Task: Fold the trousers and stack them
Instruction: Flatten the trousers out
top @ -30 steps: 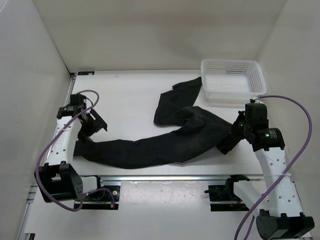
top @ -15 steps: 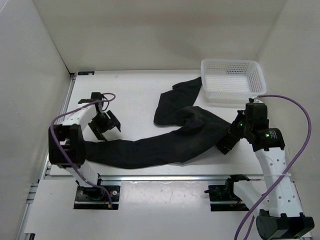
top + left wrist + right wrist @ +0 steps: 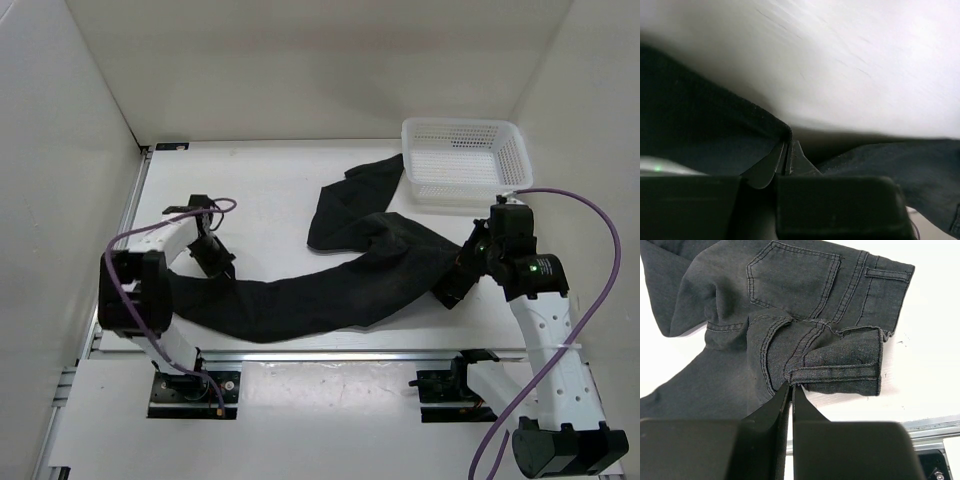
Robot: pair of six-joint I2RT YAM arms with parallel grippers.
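The black trousers [image 3: 300, 300] lie spread across the table, one leg running left and the other bent up toward the back [image 3: 350, 200]. My left gripper [image 3: 212, 258] sits low at the upper edge of the left leg end. In the left wrist view this gripper [image 3: 788, 146] is shut, with a peak of the dark trousers [image 3: 705, 135] pinched at its tips. My right gripper [image 3: 452, 290] is at the waist end. In the right wrist view it [image 3: 791, 386] is shut on a folded piece of waistband, with the trousers [image 3: 790, 300] and their back pocket beyond.
A white mesh basket [image 3: 465, 160] stands at the back right, just behind the right arm. A metal rail [image 3: 350, 352] runs along the near edge of the table. White walls close in the left, back and right sides.
My left arm swung in from the table's left edge onto the leg end, and its open jaws shut on the fabric edge. The right arm stayed nearly still.
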